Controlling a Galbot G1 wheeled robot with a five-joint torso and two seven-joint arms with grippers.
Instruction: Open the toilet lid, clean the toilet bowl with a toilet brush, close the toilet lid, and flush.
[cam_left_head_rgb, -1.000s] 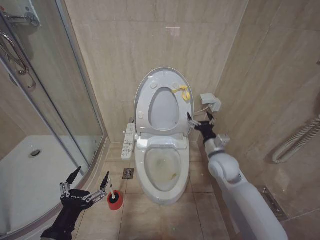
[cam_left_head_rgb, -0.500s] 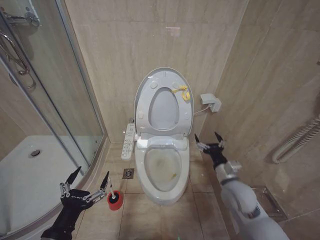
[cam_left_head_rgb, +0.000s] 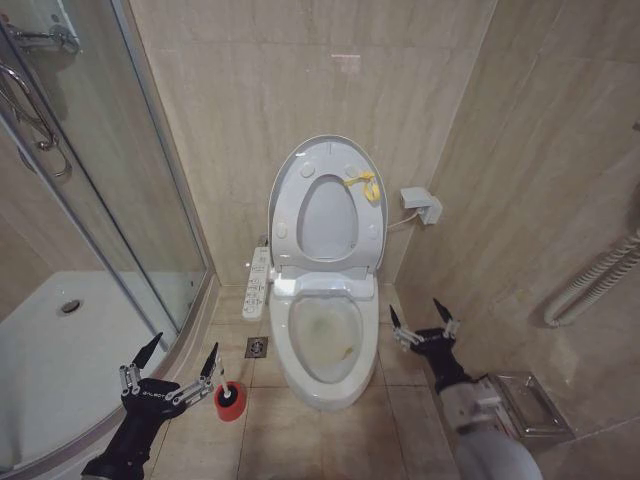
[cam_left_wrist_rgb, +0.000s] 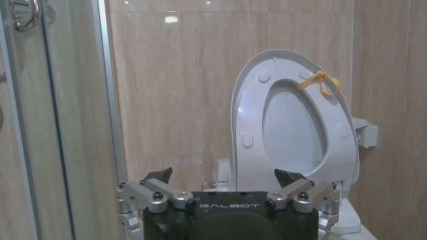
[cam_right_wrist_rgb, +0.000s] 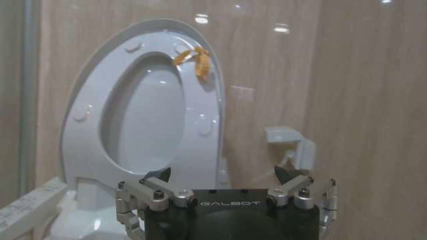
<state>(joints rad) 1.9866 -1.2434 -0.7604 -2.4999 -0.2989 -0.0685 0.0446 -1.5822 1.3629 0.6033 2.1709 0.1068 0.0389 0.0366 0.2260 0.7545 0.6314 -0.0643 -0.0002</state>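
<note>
The toilet lid (cam_left_head_rgb: 328, 215) stands upright against the back wall, and the white seat ring (cam_left_head_rgb: 285, 215) with its yellow tag is raised in front of it. Below them the toilet bowl (cam_left_head_rgb: 325, 335) lies open, its basin stained brownish. The toilet brush (cam_left_head_rgb: 230, 397) sits in its red cup on the floor left of the bowl. My left gripper (cam_left_head_rgb: 184, 345) hangs open just left of the cup. My right gripper (cam_left_head_rgb: 415, 310) is open beside the bowl's right side and holds nothing. The lid (cam_left_wrist_rgb: 293, 125) rises behind the left gripper (cam_left_wrist_rgb: 223, 175), and the lid (cam_right_wrist_rgb: 143, 115) behind the right gripper (cam_right_wrist_rgb: 221, 174).
A curved glass shower enclosure (cam_left_head_rgb: 120, 200) and its white tray (cam_left_head_rgb: 60, 340) take up the left side. A bidet control panel (cam_left_head_rgb: 257, 282) juts from the toilet's left, above a floor drain (cam_left_head_rgb: 257, 347). A white wall box (cam_left_head_rgb: 422, 205), a hose (cam_left_head_rgb: 590, 285) and a metal wall holder (cam_left_head_rgb: 530, 400) are on the right.
My right gripper has drawn back from beside the raised lid, moving down and toward me to the bowl's right side, still open. The left arm has not moved.
</note>
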